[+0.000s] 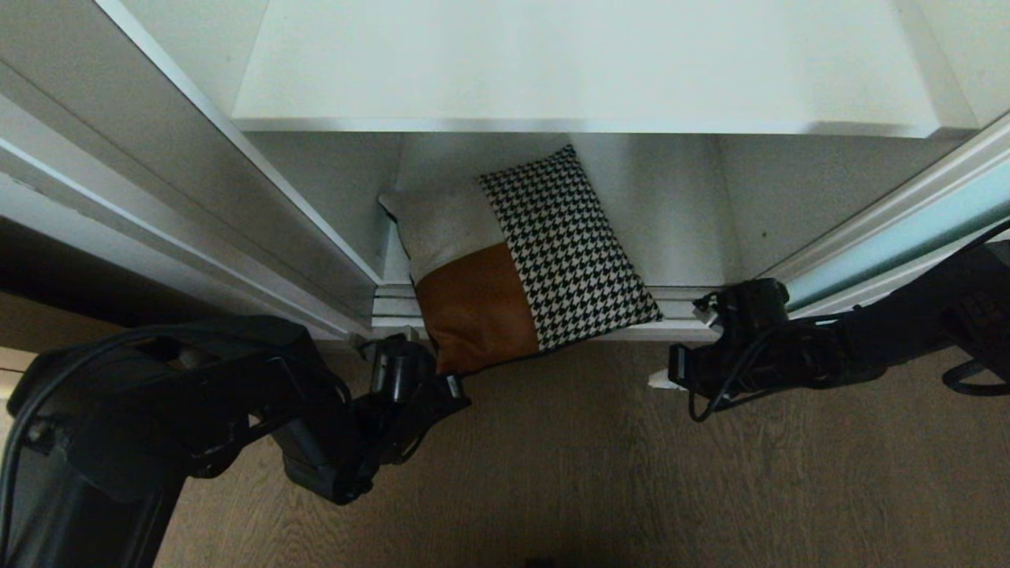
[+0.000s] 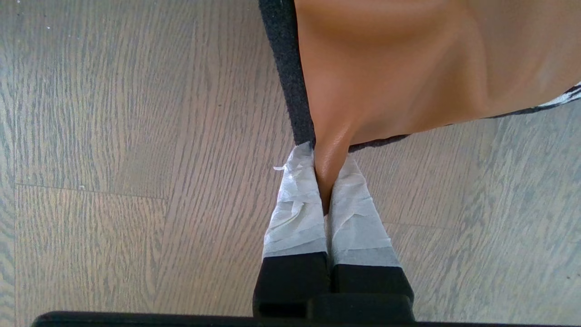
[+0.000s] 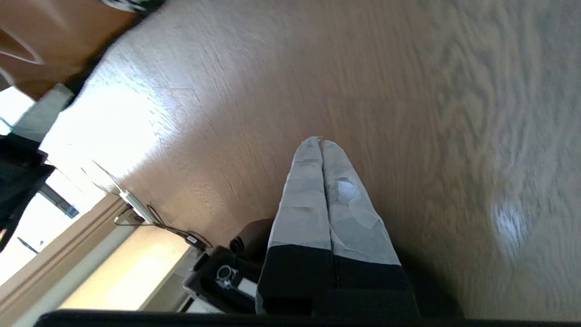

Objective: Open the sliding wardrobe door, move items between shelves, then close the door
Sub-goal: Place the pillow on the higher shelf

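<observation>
The cushion (image 1: pixel 521 260), houndstooth, rust-brown and beige-grey, lies slanted in the wardrobe's lowest compartment with its near end hanging over the door track above the floor. My left gripper (image 1: pixel 451 384) is shut on its rust-brown corner; in the left wrist view the taped fingers (image 2: pixel 295 200) pinch that corner of the cushion (image 2: pixel 399 68). My right gripper (image 1: pixel 661 383) hovers over the floor right of the cushion, shut and empty (image 3: pixel 321 141). A white shelf (image 1: pixel 584 63) spans the compartment above. The sliding wardrobe door (image 1: pixel 907 237) of aqua glass stands at the right, slid aside.
Wooden floor (image 1: pixel 631 473) stretches in front of the wardrobe. The door tracks (image 1: pixel 394 304) run along the compartment's front edge. Grey panels (image 1: pixel 158 181) flank the opening on the left. Black equipment with cables (image 3: pixel 218 277) shows beneath my right gripper.
</observation>
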`<state>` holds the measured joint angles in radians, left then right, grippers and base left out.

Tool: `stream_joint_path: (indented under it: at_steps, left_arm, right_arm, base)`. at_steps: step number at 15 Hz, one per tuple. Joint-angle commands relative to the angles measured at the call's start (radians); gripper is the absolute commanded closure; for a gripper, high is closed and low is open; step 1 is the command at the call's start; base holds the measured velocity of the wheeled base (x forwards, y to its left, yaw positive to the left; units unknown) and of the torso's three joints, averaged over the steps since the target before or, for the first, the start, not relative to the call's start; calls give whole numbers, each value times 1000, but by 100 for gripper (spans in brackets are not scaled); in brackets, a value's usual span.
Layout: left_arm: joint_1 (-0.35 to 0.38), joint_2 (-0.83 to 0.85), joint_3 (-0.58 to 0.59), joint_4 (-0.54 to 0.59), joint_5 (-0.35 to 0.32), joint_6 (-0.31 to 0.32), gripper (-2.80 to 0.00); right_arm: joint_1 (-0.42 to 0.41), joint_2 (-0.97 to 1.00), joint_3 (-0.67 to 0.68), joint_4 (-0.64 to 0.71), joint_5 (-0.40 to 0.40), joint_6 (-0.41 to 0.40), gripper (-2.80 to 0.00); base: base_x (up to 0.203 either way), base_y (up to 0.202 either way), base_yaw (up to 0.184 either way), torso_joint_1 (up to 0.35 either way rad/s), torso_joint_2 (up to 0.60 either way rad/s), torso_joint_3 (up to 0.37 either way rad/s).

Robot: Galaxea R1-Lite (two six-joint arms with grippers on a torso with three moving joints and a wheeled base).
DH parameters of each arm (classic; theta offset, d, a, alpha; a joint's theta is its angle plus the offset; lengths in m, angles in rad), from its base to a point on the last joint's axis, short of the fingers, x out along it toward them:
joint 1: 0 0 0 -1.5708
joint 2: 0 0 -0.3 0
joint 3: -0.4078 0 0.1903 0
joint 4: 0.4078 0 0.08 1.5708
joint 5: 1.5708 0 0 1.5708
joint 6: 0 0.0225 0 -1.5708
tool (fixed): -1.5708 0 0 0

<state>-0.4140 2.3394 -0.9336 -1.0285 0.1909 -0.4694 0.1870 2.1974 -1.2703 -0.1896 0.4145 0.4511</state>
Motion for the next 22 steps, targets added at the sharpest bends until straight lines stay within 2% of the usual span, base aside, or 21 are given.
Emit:
stream_joint_path:
  at_steps: [1, 5, 7, 12, 13, 20, 22]
  left_arm:
    - [-2, 9, 1, -5, 1, -3, 0]
    - [-1, 24, 3, -3, 0, -3, 0]
    - [0, 26, -4, 18, -1, -5, 0]
    - [-23, 31, 3, 16, 1, -3, 0]
    - [-23, 31, 2, 16, 1, -5, 0]
    - [-20, 31, -4, 16, 1, -3, 0]
    - [-22, 26, 2, 13, 1, -3, 0]
  right_arm:
    - [3, 19, -58, 10, 8, -11, 0]
    - [-54, 23, -83, -2, 106, -19, 0]
    - [-57, 24, -62, -17, 140, -19, 0]
    - [-61, 33, -64, -70, 139, -10, 0]
    - [-67, 31, -66, -74, 138, -23, -280]
    - [-67, 49, -121, -94, 153, -17, -280]
    - [-70, 67, -139, -129, 182, -17, -280]
  base:
    - [0, 0, 0, 0, 0, 0]
    - [0, 0, 0, 0, 0, 0]
    - [0, 0, 0, 0, 0, 0]
    - [0, 0, 0, 0, 0, 0]
    - [0, 0, 0, 0, 0, 0]
    - [0, 0, 0, 0, 0, 0]
    - [0, 0, 0, 0, 0, 0]
